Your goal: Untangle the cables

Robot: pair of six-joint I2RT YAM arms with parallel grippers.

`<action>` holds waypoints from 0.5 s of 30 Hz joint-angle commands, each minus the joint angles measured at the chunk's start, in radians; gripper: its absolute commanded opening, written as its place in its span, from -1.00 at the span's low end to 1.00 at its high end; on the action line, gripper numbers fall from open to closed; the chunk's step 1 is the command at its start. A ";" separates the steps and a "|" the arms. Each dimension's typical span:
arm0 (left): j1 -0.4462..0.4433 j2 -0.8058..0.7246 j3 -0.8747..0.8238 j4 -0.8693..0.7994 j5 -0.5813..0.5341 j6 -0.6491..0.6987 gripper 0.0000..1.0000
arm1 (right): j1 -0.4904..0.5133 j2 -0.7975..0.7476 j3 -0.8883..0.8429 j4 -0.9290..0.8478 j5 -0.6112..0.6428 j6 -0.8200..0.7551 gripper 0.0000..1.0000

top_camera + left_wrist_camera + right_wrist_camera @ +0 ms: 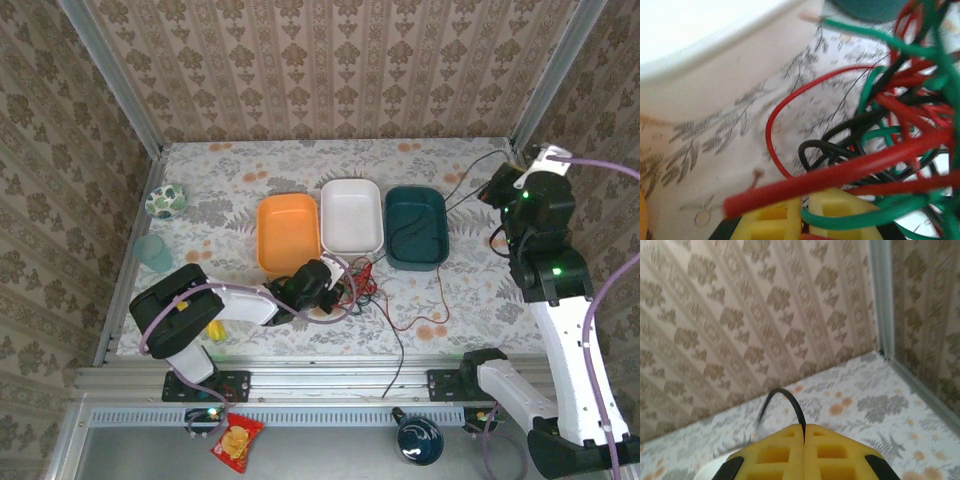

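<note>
Left wrist view has the left gripper [805, 202] closed on the red cable [840, 172] in the tangle [362, 285] just near the white tray [352, 215], while the right gripper [804, 432], pinching the black cable [785, 400], sits far right, so I'd draw them apart slowly, watching for tightening knots

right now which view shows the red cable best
Left wrist: the red cable crosses the frame large and close, though blurred. Top external shows it as thin loops by the white tray.
</note>
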 commanded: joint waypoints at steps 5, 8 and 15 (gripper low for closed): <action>0.011 0.031 -0.066 -0.204 -0.086 -0.047 -0.90 | -0.062 -0.024 0.139 0.179 0.187 -0.012 -1.00; 0.012 0.030 -0.071 -0.206 -0.107 -0.058 -0.93 | -0.072 -0.015 0.163 0.182 0.159 -0.006 -1.00; 0.023 0.019 -0.102 -0.221 -0.178 -0.113 -0.78 | -0.117 -0.002 0.242 0.218 0.136 0.000 -1.00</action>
